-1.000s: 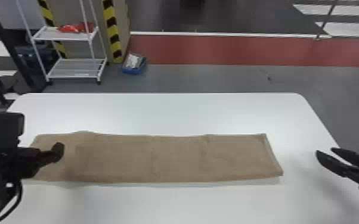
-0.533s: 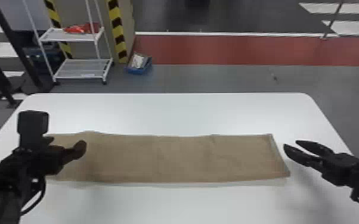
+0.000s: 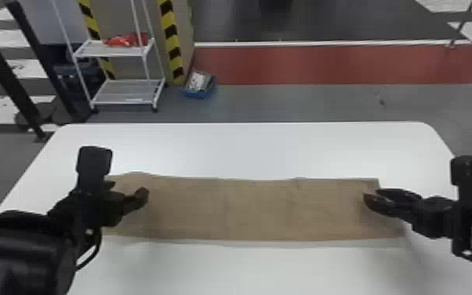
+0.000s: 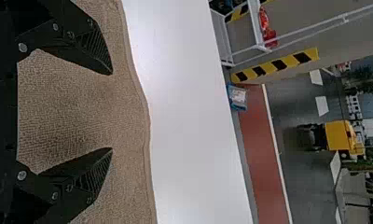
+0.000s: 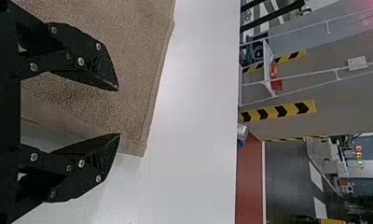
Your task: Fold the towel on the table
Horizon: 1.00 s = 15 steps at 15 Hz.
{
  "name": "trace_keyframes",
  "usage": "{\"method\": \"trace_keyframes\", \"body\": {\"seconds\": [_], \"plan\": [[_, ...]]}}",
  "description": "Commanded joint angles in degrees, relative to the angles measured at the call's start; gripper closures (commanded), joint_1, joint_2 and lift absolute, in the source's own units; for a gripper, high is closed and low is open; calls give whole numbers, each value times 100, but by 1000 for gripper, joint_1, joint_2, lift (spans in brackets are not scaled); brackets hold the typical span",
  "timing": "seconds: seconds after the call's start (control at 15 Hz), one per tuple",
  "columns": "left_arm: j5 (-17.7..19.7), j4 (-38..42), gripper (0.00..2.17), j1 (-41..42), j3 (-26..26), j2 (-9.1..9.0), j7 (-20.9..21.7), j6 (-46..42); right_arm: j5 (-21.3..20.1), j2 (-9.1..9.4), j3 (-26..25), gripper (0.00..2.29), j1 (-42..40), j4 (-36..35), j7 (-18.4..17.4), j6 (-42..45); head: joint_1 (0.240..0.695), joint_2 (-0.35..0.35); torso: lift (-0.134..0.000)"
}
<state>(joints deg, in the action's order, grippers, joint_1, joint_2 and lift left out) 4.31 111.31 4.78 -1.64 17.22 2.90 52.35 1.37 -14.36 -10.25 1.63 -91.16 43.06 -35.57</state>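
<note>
The brown towel (image 3: 247,208) lies as a long flat strip across the white table (image 3: 270,149). Over its left end is my left gripper (image 3: 127,192), open. In the left wrist view the left gripper (image 4: 112,111) has its fingers spread above the cloth (image 4: 82,107), nothing between them. My right gripper (image 3: 372,196) is over the towel's right end. Seen from the right wrist, the right gripper (image 5: 119,112) stands open, one finger above the cloth (image 5: 128,56) and the other beyond its end edge, near a corner.
Bare tabletop stretches behind and in front of the towel. Beyond the table's far edge stand a white wire shelf (image 3: 123,92) with red items and a blue box (image 3: 200,84) on the floor.
The right gripper has moved left from beside the table's right edge to over the towel's end. The left gripper has shifted right, further over the towel. The towel lies as before.
</note>
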Motion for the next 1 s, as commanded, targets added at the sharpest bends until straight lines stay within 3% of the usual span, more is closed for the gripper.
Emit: {"method": "trace_keyframes", "body": {"seconds": [0.0, 0.2, 0.33, 0.4, 0.47, 0.8, 0.87, 0.93], "plan": [[-80, -4, 640, -12, 103, 0, 9, 53, -23, -32, -39, 1011, 4, -7, 10, -96, 695, 53, -124], [-150, -4, 1399, -30, 182, -17, -35, 105, 21, -32, -162, 1396, -136, -174, 18, -78, 695, 35, -124], [-133, 14, 1460, -21, 190, -17, -44, 211, 74, -32, -303, 1396, -171, -288, 10, -96, 695, 30, -124], [-124, 31, 1669, -12, 190, -26, -44, 228, 83, -32, -364, 1396, -171, -341, 10, -113, 695, 27, -124], [-115, 49, 1713, 5, 199, -35, -44, 228, 83, -41, -408, 1396, -180, -394, 10, -113, 695, 19, -124], [-27, 119, 1710, 40, 199, -26, -44, 246, 74, -94, -505, 1393, -268, -482, 18, -113, 695, -7, -124], [-10, 137, 1622, 49, 190, -35, -52, 264, 56, -94, -522, 1393, -268, -482, 18, -113, 695, -13, -124], [17, 198, 1207, 58, 173, -44, -52, 264, 30, -103, -549, 1393, -268, -473, 10, -96, 695, -14, -124]]}}
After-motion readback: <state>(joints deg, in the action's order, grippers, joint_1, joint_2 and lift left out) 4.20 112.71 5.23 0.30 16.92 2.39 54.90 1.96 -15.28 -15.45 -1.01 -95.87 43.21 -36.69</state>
